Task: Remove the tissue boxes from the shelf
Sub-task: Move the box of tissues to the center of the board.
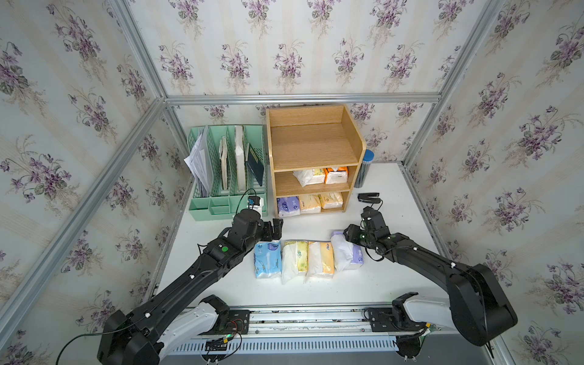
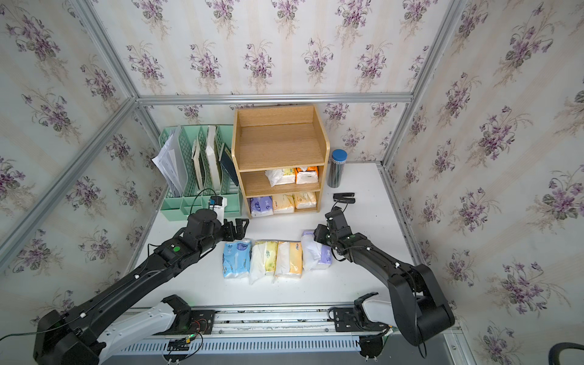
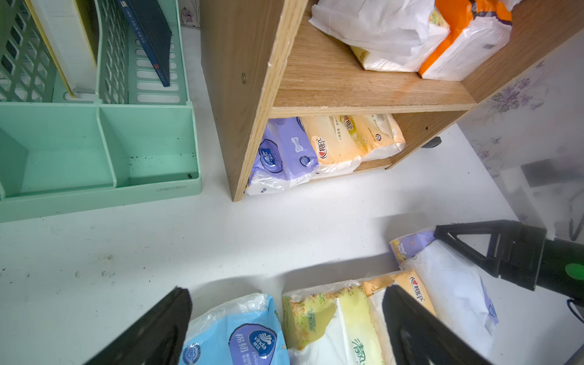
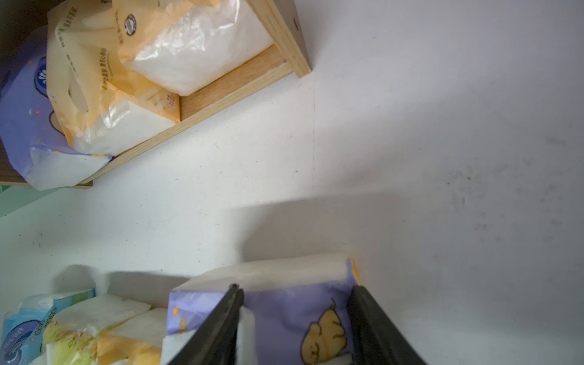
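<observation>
While five soft plastic-wrapped tissue packs (image 1: 311, 177) are sitting on the light-brown wooden three-tier shelf (image 1: 313, 145), both top views are showing four more lying side by side in a row on the white bench (image 1: 363, 290). That tidy line is probably leaving the shelf front free. The black left arm (image 1: 189, 275) is hovering between row and shelf, the left jaws wide and empty, apparently lining up for the bottom tier. The black right arm (image 2: 373, 256) is hanging over the purple-and-white pack (image 1: 347, 252) at the row's end.

The left wrist camera is looking into the shelf. A white-and-yellow pack (image 3: 388, 41) and an orange-and-white pack (image 3: 467, 41) are sitting on the middle tier, while a purple pack (image 3: 284, 155), a pale-orange pack (image 3: 331, 148) and a pale-yellow pack (image 3: 376, 136) are filling the bottom one.

The right wrist camera is showing the right jaws half spread, straddling the purple-and-white pack's end and touching both sides; whether they are clamping or letting go, I cannot tell. That pack is resting on the bench, pressed against its orange neighbour (image 1: 320, 262).
</observation>
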Motion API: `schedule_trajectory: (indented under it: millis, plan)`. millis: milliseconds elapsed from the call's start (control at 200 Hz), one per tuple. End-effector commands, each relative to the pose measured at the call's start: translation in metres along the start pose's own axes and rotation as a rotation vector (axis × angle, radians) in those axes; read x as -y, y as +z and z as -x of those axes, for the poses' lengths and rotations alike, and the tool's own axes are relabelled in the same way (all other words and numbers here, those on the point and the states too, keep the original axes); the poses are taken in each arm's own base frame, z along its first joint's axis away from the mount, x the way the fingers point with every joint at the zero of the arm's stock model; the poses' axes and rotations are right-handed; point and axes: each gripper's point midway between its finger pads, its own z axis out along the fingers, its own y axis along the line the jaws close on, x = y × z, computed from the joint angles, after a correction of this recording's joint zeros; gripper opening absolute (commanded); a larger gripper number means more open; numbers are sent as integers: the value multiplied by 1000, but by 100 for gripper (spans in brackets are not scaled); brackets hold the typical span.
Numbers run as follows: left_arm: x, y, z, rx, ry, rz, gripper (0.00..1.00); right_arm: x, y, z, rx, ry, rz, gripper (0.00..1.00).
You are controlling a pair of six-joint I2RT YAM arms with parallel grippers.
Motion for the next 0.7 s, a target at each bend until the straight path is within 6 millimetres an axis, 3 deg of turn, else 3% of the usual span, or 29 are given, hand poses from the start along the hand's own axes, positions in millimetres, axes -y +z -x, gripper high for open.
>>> schedule_trajectory:
  millis: [0,125,210,480,690,700]
  plan:
    - [4,1,4,8,-4,-19,99,9,-9,-17,-16,40,-9,58]
    - [7,3,3,1,-8,-30,99,6,-29,-8,45,25,7,61]
    - [7,5,3,1,-9,-30,99,-7,-49,8,112,20,60,64]
    - [15,15,33,48,19,-27,99,-100,-126,62,331,86,561,62]
    - [31,30,60,97,38,-85,99,-142,-135,98,473,184,697,57]
    - [32,31,61,97,40,-86,99,-150,-134,93,457,173,712,57]
